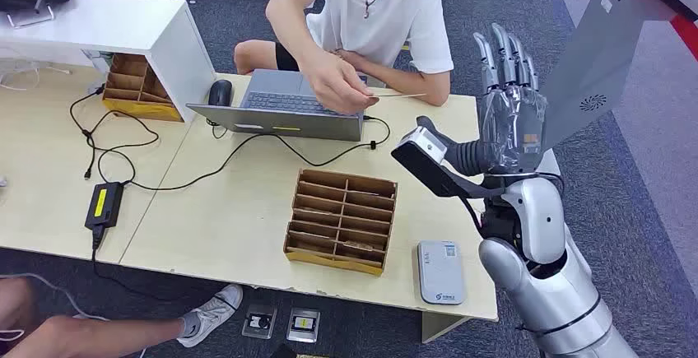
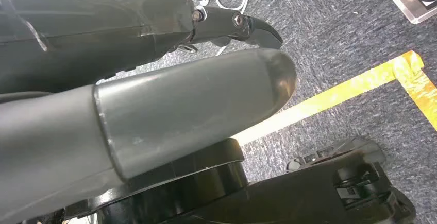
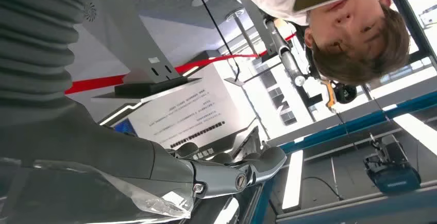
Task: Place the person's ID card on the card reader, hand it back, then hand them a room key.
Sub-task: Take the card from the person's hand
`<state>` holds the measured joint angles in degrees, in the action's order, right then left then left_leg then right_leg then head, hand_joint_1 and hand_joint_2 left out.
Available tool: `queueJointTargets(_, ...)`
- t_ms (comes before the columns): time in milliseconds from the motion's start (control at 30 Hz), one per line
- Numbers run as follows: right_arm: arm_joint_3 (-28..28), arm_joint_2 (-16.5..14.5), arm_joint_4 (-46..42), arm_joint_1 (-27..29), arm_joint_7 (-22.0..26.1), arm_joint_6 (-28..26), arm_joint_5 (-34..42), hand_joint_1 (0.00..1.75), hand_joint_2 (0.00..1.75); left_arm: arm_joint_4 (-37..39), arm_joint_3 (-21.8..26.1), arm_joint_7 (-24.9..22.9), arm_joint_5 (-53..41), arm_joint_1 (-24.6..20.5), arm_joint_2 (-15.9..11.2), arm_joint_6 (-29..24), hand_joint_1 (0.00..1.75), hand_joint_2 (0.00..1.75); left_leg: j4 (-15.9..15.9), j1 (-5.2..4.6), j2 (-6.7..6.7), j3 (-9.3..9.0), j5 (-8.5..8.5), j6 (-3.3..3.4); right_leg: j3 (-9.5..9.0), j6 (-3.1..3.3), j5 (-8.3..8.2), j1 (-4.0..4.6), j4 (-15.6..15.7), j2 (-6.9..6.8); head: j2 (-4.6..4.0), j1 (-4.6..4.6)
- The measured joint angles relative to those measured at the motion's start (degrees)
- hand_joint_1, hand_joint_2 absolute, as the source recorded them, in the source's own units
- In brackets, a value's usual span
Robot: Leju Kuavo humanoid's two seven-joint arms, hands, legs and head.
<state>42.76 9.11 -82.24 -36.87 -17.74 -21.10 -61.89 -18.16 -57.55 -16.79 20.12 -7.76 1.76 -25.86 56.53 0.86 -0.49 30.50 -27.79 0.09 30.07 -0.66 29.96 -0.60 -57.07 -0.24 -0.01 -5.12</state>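
Note:
A person seated across the table pinches a thin brownish ID card [image 1: 401,95] in one hand [image 1: 335,81] and holds it out toward my right hand [image 1: 509,107]. That hand is raised past the table's right end, fingers straight up and apart, holding nothing, a short gap from the card's tip. Its fingers [image 3: 232,175] also show bare in the right wrist view. The grey card reader [image 1: 440,271] lies flat near the table's front right corner. My left hand [image 2: 196,105] hangs over carpet with thumb and fingers extended, nothing in it.
A brown cardboard organiser [image 1: 342,220] with many slots sits mid-table left of the reader. A laptop [image 1: 284,103], mouse [image 1: 220,92], power brick [image 1: 104,204] and cables lie further left. A white shelf [image 1: 123,29] stands at the back left; a grey panel [image 1: 605,53] rises at right.

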Motion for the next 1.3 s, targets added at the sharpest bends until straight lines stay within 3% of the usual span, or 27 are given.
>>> queueJointTargets(867, 3.1, -1.6, 5.2, -0.9, 0.3, 0.0, -0.3, 0.0, 1.75, -0.8, 0.0, 0.6, 1.0, 1.2, -0.5, -0.4, 0.0, 0.0, 0.0, 0.0, 0.0, -0.01, 0.0, 0.0, 0.01, 0.0, 0.0, 0.0, 0.0, 0.01, 0.01, 0.01)
queueJointTargets(900, 3.1, -1.6, 5.3, -0.9, 0.3, 0.0, -0.3, 0.07, 1.75, -0.8, 0.0, 0.6, 0.9, 1.2, -0.5, -0.4, 0.0, 0.0, 0.0, 0.0, 0.0, -0.01, 0.0, 0.0, 0.01, 0.0, 0.0, 0.0, 0.0, 0.01, 0.0, 0.01)
queueJointTargets(933, 3.2, -1.6, 5.4, -0.9, 0.3, 0.1, -0.3, 0.33, 1.75, -0.9, 0.0, 0.6, 0.9, 1.2, -0.5, -0.4, 0.0, 0.0, 0.0, 0.0, 0.0, -0.02, 0.0, 0.0, 0.01, 0.0, 0.0, 0.0, 0.0, 0.01, -0.01, 0.01)
queueJointTargets(1033, 3.2, -1.6, 5.6, -0.9, 0.3, 0.2, 0.0, 1.55, 1.75, -0.9, 0.0, 0.6, 0.9, 1.2, -0.6, -0.3, 0.0, 0.0, 0.0, 0.0, 0.0, -0.02, 0.0, 0.0, 0.01, 0.0, 0.0, 0.0, 0.0, 0.01, 0.0, 0.01)
queueJointTargets(1067, 3.2, -1.6, 5.6, -0.9, 0.3, 0.2, 0.1, 1.73, 1.75, -0.9, 0.0, 0.6, 0.9, 1.2, -0.6, -0.3, 0.0, 0.0, 0.0, 0.0, 0.0, -0.02, 0.0, 0.0, 0.01, 0.0, 0.0, 0.0, 0.0, 0.01, 0.01, 0.01)
queueJointTargets(1300, 3.3, -1.6, 5.7, -0.9, 0.7, 0.7, 0.7, 1.75, 1.75, -0.9, 0.0, 0.6, 0.9, 1.2, -0.6, -0.3, 0.0, 0.0, 0.0, 0.0, 0.0, -0.01, 0.0, 0.0, 0.01, 0.0, 0.0, 0.0, 0.0, 0.01, 0.01, 0.01)
